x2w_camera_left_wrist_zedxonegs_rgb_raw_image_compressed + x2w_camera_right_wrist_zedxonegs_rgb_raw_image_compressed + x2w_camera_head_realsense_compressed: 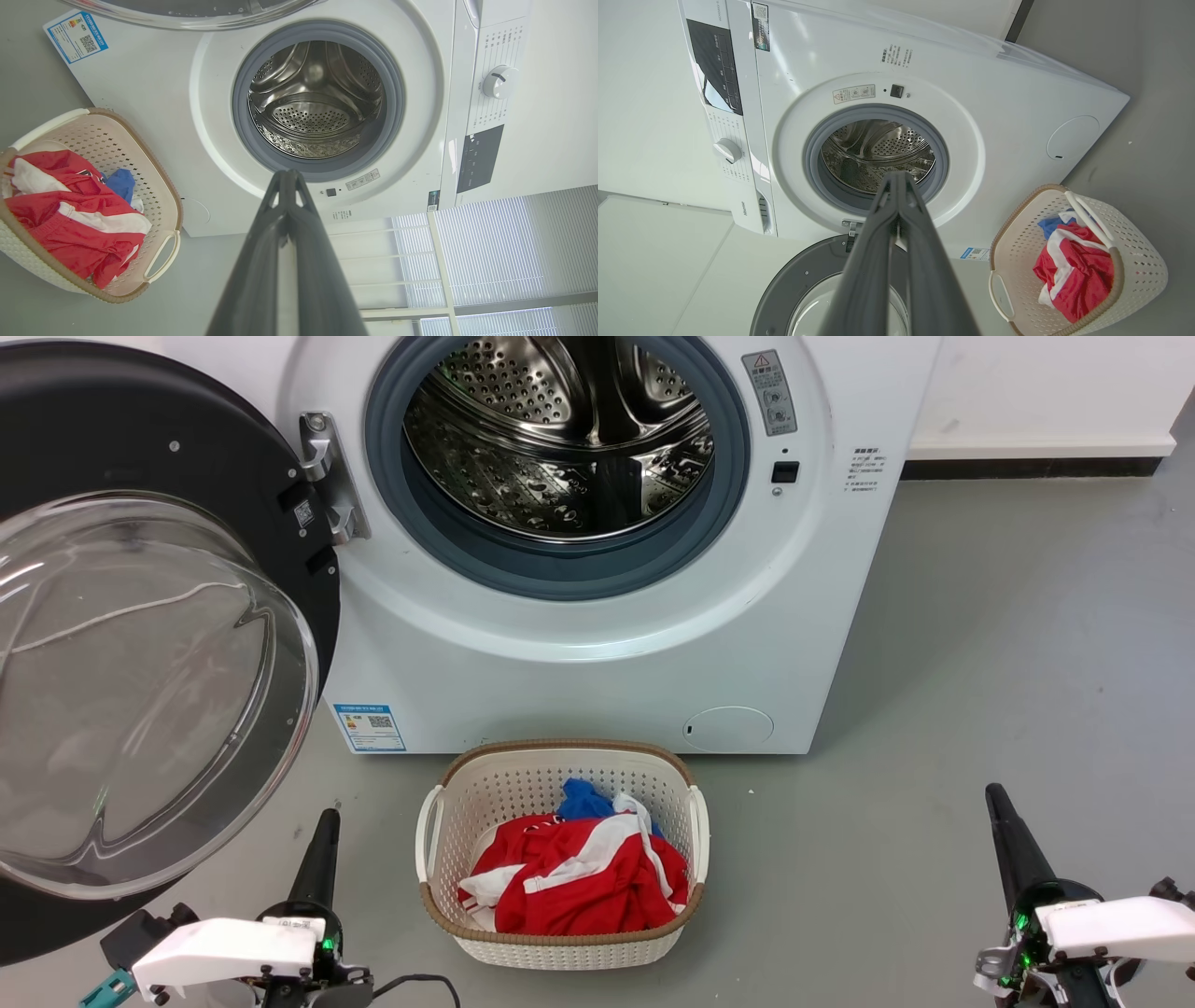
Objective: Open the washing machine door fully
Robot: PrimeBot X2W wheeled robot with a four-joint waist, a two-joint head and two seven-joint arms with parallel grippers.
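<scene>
1. While the washing machine door (159, 644) is hanging swung out to the left of the washing machine (579, 681), its clear glass bowl is facing the robot, and the metal hinge (329, 476) is holding it at the left edge of the opening.
2. The steel drum (560, 439) is showing uncovered inside the grey gasket (560, 574).
3. The left claw (327, 826) is sitting low at the near left, just beside the door's lower rim. Its white wrist is lying level and its fingers are pointing far, toward the machine. They are clenched together on nothing.
4. The right claw (997, 801) is sitting at the near right over the grey floor (980, 663), well apart from the machine. Its fingers are leaning slightly left, pressed together and empty.
5. Seen from each wrist, both finger pairs are aiming at the drum opening.
6. A white laundry basket (560, 947) of red, white and blue clothes (579, 882) is standing between the claws, near the machine's front.
</scene>
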